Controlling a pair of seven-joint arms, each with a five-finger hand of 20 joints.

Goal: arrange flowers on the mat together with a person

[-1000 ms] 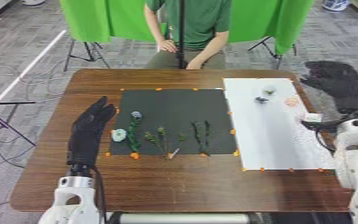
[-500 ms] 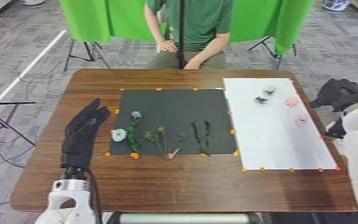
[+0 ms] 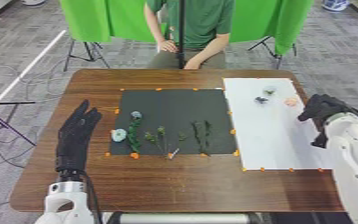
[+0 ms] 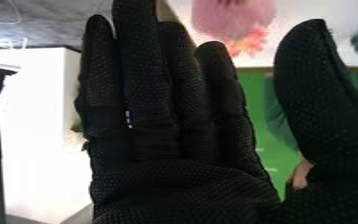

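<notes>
In the head view my right hand (image 3: 325, 109) is over the right edge of the white mat (image 3: 269, 142), partly covering a pink flower there. The right wrist view has this hand (image 4: 171, 115) open, fingers straight, a pink flower (image 4: 231, 17) beyond its fingertips. Farther up the white mat lie a peach flower (image 3: 291, 101), a pale flower (image 3: 269, 90) and a dark blue one (image 3: 262, 100). The dark mat (image 3: 171, 107) holds a white flower (image 3: 119, 134), a bluish flower (image 3: 136, 114) and green stems (image 3: 200, 137). My left hand (image 3: 74, 140) is open, left of the dark mat.
Orange tabs (image 3: 135, 155) mark the mats' edges on the brown table (image 3: 175, 187). A person (image 3: 189, 40) sits across the table, hands in the lap, beside a dark vertical pole. Green cloth hangs behind.
My right hand has come from beyond the table's right side in over the white mat's edge, now covering much of the pink flower there. My left hand has shifted slightly left.
</notes>
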